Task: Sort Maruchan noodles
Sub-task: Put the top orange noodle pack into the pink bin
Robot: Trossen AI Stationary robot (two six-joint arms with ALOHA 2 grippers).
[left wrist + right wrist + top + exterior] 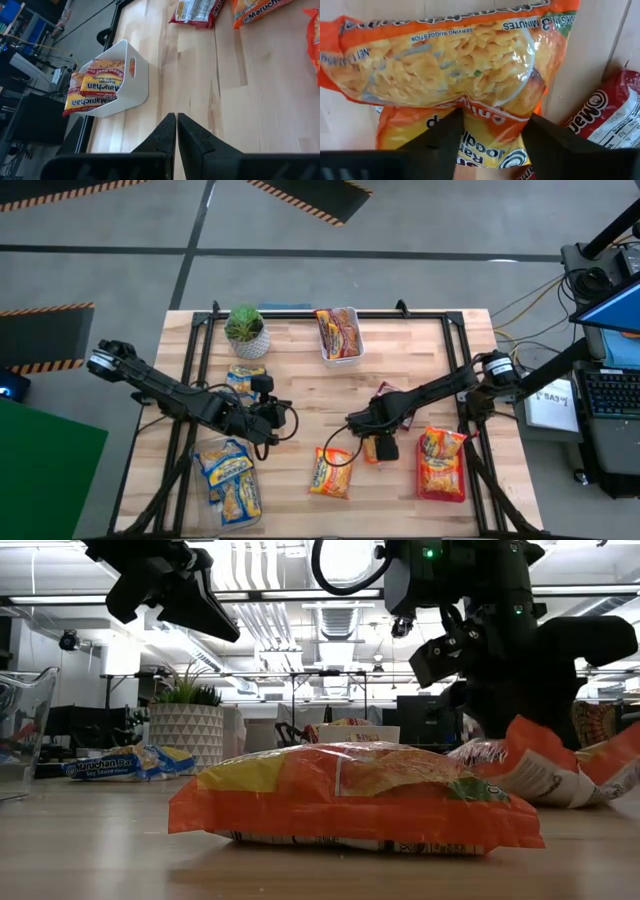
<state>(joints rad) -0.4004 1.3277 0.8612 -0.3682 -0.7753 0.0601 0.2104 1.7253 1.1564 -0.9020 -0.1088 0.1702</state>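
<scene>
Several Maruchan noodle packets lie on the wooden table. One orange packet (330, 472) lies flat near the front edge. Just right of it is a smaller-looking orange packet (371, 450), with my right gripper (380, 442) pointing down on it and closing on it. Maroon packets fill a white bin (325, 356) at the far edge. Blue packets (228, 478) lie in a clear bin at the front left. My left gripper (176, 117) hangs shut above bare wood at centre left, touching nothing. My right gripper comes from above, fingers pointing down, with the printed end (490, 132) of an orange packet between its two fingers (447, 135). The wrapper fills the whole gap. The packet (445, 65) is bent. The packet is not lifted.
A potted plant (245, 330) stands at the far left, with a loose blue packet (245, 380) in front of it. Orange packets (442, 465) lie in a red bin at the front right, and a red packet (607, 120) lies close beside my right gripper. Bare wood shows in the table's middle.
</scene>
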